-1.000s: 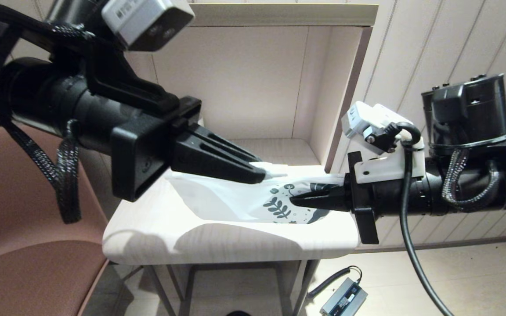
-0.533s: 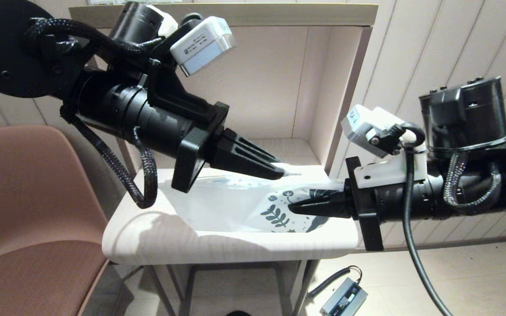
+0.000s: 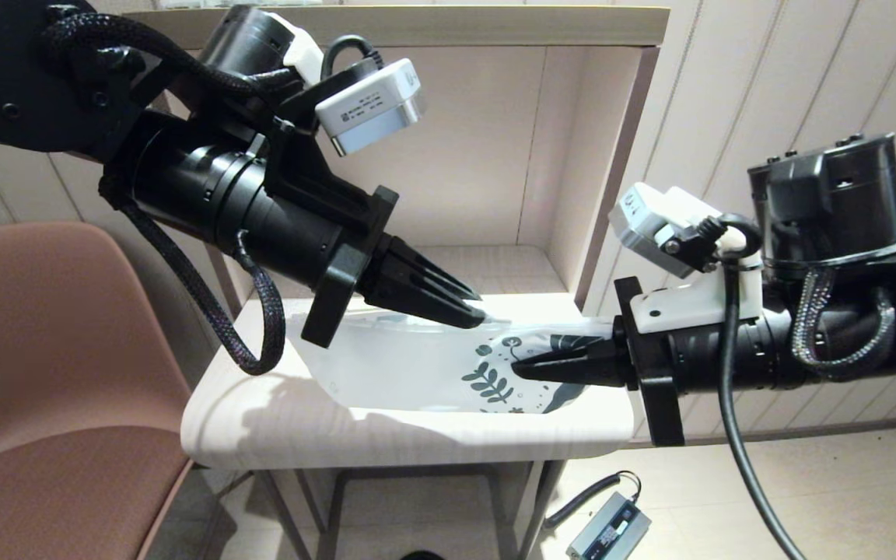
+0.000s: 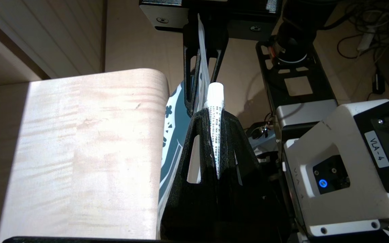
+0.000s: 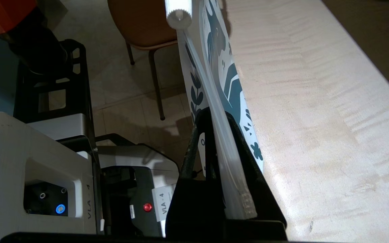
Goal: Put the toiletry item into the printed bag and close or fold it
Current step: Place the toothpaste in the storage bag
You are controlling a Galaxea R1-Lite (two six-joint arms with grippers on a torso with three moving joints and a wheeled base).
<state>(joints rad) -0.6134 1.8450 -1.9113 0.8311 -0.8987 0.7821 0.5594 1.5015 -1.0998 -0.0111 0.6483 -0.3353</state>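
Toiletry item (image 4: 214, 111) — clamped in the left gripper (image 3: 473, 315), which had lowered a little at the printed bag's (image 3: 417, 365) upper edge. Right gripper (image 3: 522, 367) pinched the leaf-print end in front of the table's edge — insertion judged imminent.
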